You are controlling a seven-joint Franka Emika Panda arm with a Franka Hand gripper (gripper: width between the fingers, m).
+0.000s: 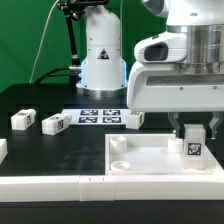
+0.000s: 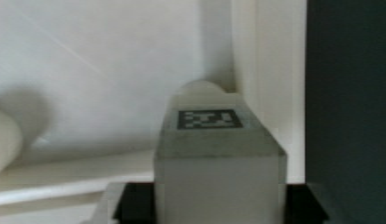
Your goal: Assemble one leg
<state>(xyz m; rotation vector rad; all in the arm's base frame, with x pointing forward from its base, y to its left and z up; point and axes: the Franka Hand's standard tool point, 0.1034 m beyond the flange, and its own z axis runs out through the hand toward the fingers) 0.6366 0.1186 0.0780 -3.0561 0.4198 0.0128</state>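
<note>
My gripper (image 1: 194,134) is shut on a leg (image 1: 194,146), a small white block with a black-and-white tag, held upright over the right-hand near part of the large white tray-like part (image 1: 150,168). In the wrist view the held leg (image 2: 215,145) fills the middle, its tag facing the camera, with the tray's white surface (image 2: 83,60) behind it. Three more legs lie on the black table: one at the exterior view's left (image 1: 23,120), one (image 1: 54,124) beside it, one (image 1: 133,119) by the marker board.
The marker board (image 1: 99,117) lies on the table in front of the arm's white base (image 1: 100,55). A low white rail (image 1: 60,187) runs along the table's front edge. A round socket (image 1: 122,160) shows in the tray's near left corner.
</note>
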